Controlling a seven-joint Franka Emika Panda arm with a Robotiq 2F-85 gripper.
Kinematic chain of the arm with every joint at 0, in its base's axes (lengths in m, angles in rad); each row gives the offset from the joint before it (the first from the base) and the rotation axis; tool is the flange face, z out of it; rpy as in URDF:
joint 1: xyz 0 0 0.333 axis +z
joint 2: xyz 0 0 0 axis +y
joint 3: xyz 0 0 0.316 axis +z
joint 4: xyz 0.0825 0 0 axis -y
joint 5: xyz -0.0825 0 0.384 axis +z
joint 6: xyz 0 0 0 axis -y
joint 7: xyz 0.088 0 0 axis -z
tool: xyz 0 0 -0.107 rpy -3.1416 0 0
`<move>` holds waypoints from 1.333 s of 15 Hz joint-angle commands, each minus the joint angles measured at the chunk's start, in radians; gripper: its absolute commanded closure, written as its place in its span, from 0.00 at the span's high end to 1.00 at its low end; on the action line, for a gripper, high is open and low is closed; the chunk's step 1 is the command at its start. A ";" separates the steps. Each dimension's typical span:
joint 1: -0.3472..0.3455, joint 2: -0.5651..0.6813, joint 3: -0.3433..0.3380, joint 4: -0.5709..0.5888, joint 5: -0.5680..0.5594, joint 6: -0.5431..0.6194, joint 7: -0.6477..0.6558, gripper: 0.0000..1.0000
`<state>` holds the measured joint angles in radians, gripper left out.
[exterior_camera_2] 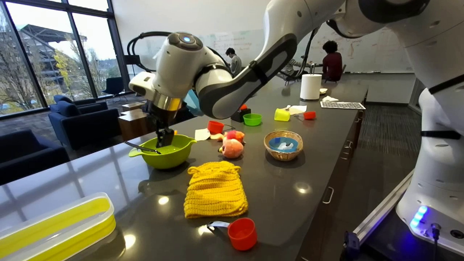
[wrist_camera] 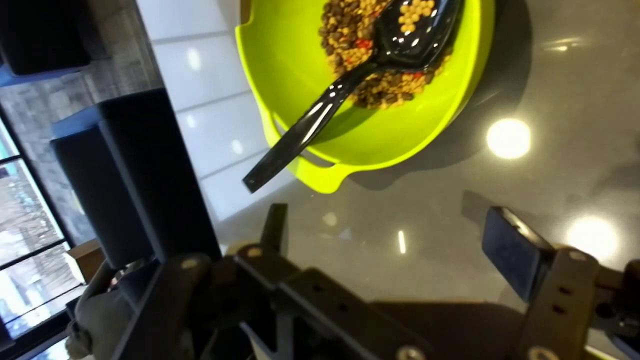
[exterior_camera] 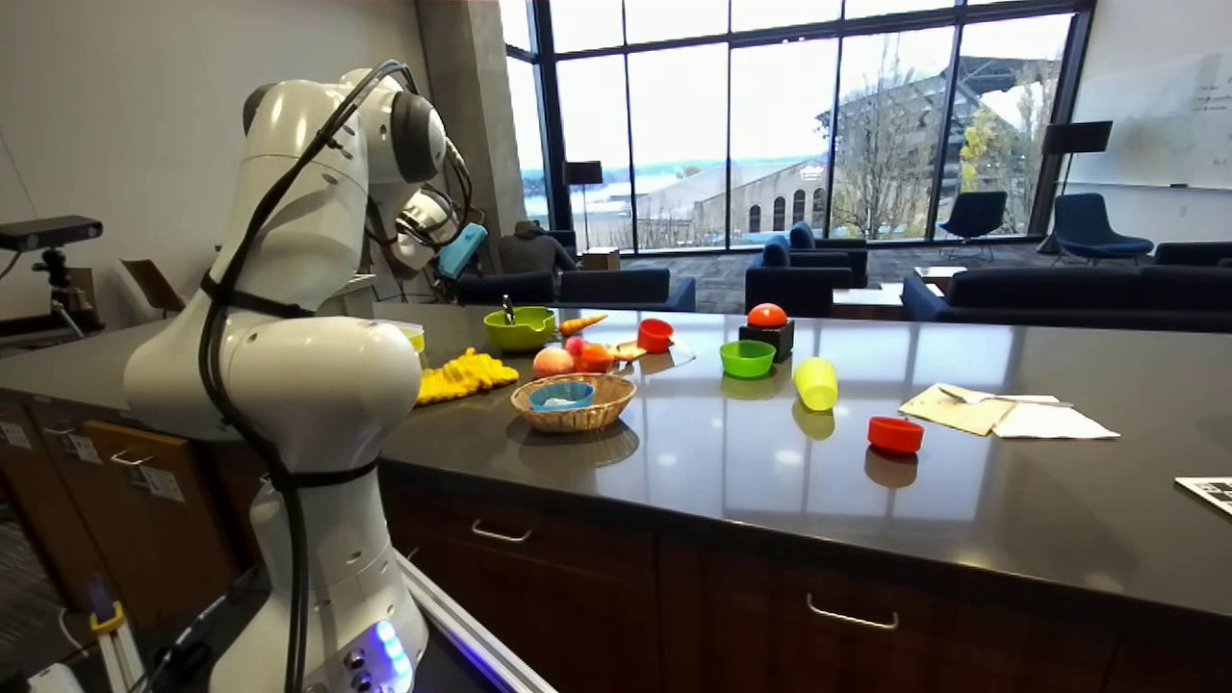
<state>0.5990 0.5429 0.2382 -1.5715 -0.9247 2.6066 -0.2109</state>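
Black fingers (wrist_camera: 510, 257) stand spread wide apart, the gripper (wrist_camera: 392, 230) holding nothing and counter (wrist_camera: 425, 210) showing in the gap, close by the green bowl (wrist_camera: 290, 60) in the wrist view. A black spoon (wrist_camera: 316, 117) lies in that bowl on small brown and yellow bits (wrist_camera: 387, 92), its handle crossing the rim, near the fingers but apart from them. Well beyond the bowl, in an exterior view, red handwriting (exterior_camera_2: 232, 42) on the whiteboard (exterior_camera_2: 384, 65) is too faint to read; white labels (exterior_camera: 166, 484) on the cabinet doors (exterior_camera: 183, 549), lower than the bowl, are too small.
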 commanded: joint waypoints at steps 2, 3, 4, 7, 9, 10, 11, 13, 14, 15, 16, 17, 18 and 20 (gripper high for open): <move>-0.010 -0.049 -0.010 0.018 -0.002 -0.065 0.034 1.00; -0.039 -0.043 0.004 0.036 0.073 -0.121 0.013 1.00; -0.059 -0.040 0.006 0.052 0.122 -0.159 -0.003 1.00; -0.126 -0.017 0.023 0.101 0.305 -0.262 -0.057 1.00; -0.155 -0.006 0.027 0.122 0.419 -0.309 -0.081 1.00; -0.170 0.001 0.036 0.125 0.484 -0.318 -0.101 1.00; -0.183 0.009 0.045 0.123 0.546 -0.320 -0.120 1.00; -0.194 0.030 0.065 0.117 0.642 -0.333 -0.136 1.00; -0.196 0.044 0.073 0.115 0.678 -0.338 -0.143 1.00; -0.191 0.058 0.077 0.114 0.704 -0.347 -0.141 1.00; -0.187 0.074 0.081 0.114 0.725 -0.355 -0.136 1.00; -0.188 0.092 0.089 0.112 0.746 -0.357 -0.144 1.00; -0.185 0.109 0.093 0.115 0.759 -0.364 -0.144 1.00; -0.182 0.145 0.099 0.121 0.770 -0.371 -0.160 1.00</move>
<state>0.4220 0.6408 0.3204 -1.4783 -0.1894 2.2653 -0.3318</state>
